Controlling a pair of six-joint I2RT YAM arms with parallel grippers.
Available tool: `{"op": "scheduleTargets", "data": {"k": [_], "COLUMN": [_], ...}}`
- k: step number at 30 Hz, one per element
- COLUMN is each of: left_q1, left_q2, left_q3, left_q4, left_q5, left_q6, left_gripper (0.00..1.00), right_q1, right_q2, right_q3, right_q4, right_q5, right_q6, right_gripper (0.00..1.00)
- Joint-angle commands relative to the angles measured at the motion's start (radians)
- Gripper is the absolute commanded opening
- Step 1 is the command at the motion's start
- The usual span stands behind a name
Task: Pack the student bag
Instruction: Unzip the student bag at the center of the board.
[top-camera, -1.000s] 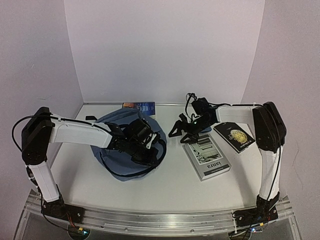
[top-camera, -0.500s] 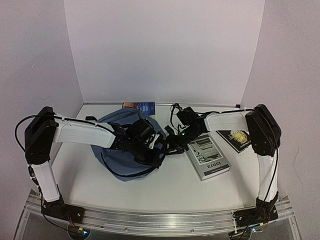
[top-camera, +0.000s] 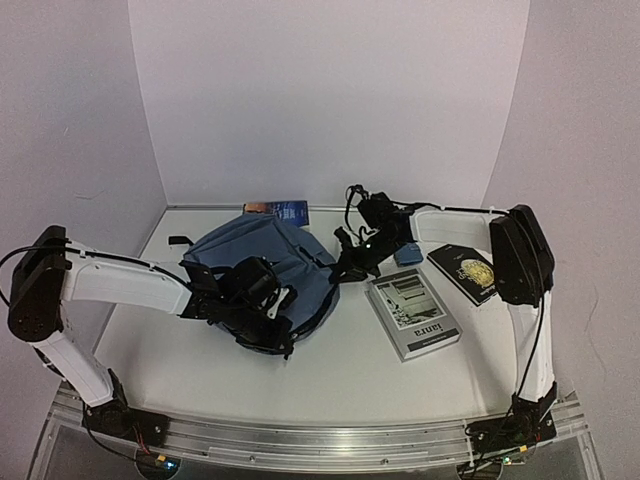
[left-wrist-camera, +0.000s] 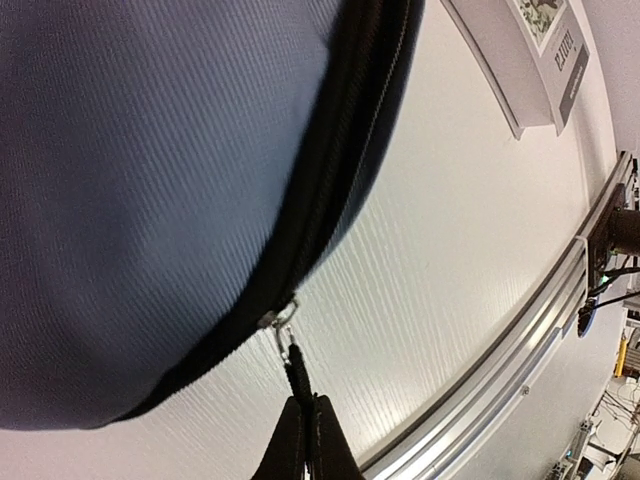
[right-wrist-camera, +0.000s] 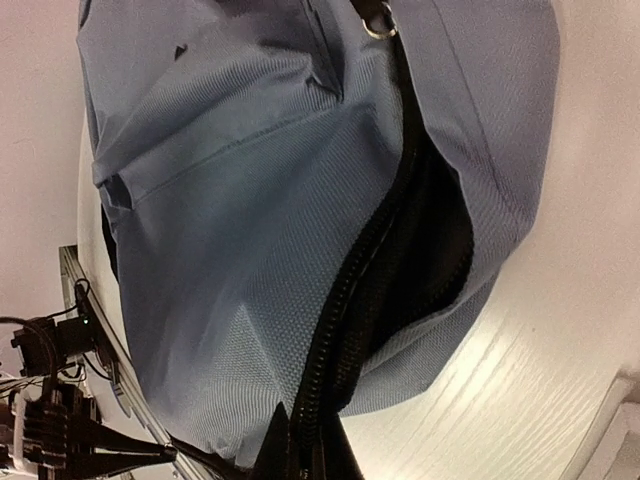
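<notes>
- Bag (top-camera: 250, 262): left claw (left-wrist-camera: 303, 425) was pinched shut on the zip pull (left-wrist-camera: 293, 362) at its near rim.
- Right claw (right-wrist-camera: 300, 445) was clamped on the zip edge (right-wrist-camera: 352, 285); likely best to pull steadily along the track.

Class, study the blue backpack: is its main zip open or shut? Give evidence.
Partly open. In the right wrist view the student bag shows its zip parted around a dark gap.
</notes>
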Motion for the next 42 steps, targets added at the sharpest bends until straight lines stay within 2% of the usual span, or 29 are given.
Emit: {"op": "scheduleTargets", "data": {"k": [1,3,4,6,7,8,11,15,22,26,28,30,31,34,36,38,42], "left_q1": [-0.037,-0.038,-0.038,-0.038,-0.037,-0.037,-0.037,-0.035,-0.031,-0.031,-0.031,-0.030,-0.031,-0.030,-0.030,-0.031,-0.030], "left_q2": [-0.041,-0.031,-0.023,0.002,0.024,0.049,0.131,0.172,0.185,0.203,0.204,0.192,0.179,0.126,0.077,0.033,-0.039], "left_q3": [-0.013,0.004,0.016,0.050,0.075,0.108,0.193,0.250,0.267,0.275,0.275,0.266,0.253,0.182,0.121,0.069,0.004], "left_q4": [-0.030,-0.024,-0.015,0.011,0.019,0.024,0.021,0.028,0.029,0.045,0.045,0.042,0.041,0.024,0.000,-0.031,-0.114], "left_q5": [-0.013,-0.031,-0.043,-0.069,-0.081,-0.089,-0.087,-0.076,-0.060,-0.032,-0.028,-0.022,-0.020,-0.026,-0.045,-0.069,-0.142], "left_q6": [-0.021,-0.020,-0.018,-0.011,-0.005,0.000,0.023,0.034,0.044,0.045,0.043,0.037,0.031,-0.003,-0.031,-0.065,-0.113], "left_gripper": [0.00,0.00,0.00,0.00,0.00,0.00,0.00,0.00,0.00,0.00,0.00,0.00,0.00,0.00,0.00,0.00,0.00], "right_q1": [-0.012,-0.012,-0.012,-0.012,-0.014,-0.019,-0.035,-0.036,0.005,0.037,0.050,0.052,0.053,0.052,0.052,0.049,0.047], "right_q2": [0.072,0.093,0.093,0.060,0.029,0.002,-0.092,-0.198,-0.245,-0.181,-0.139,-0.093,-0.077,-0.076,-0.091,-0.112,-0.135], "right_q3": [0.181,0.233,0.243,0.215,0.190,0.145,0.017,-0.158,-0.293,-0.273,-0.240,-0.208,-0.195,-0.198,-0.209,-0.223,-0.232], "right_q4": [-0.030,-0.041,-0.046,-0.052,-0.053,-0.054,-0.059,-0.059,0.013,0.081,0.095,0.098,0.097,0.095,0.083,0.062,0.014], "right_q5": [0.106,0.105,0.098,0.081,0.078,0.079,0.082,0.004,-0.054,-0.093,-0.104,-0.113,-0.112,-0.069,0.005,0.081,0.159], "right_q6": [-0.083,-0.077,-0.072,-0.069,-0.070,-0.073,-0.080,-0.059,-0.022,0.055,0.086,0.107,0.112,0.106,0.097,0.070,0.013], "right_gripper": [0.00,0.05,0.17,0.56,0.72,0.81,0.96,0.98,0.98,0.98,0.95,0.86,0.77,0.39,0.08,0.00,0.00]}}
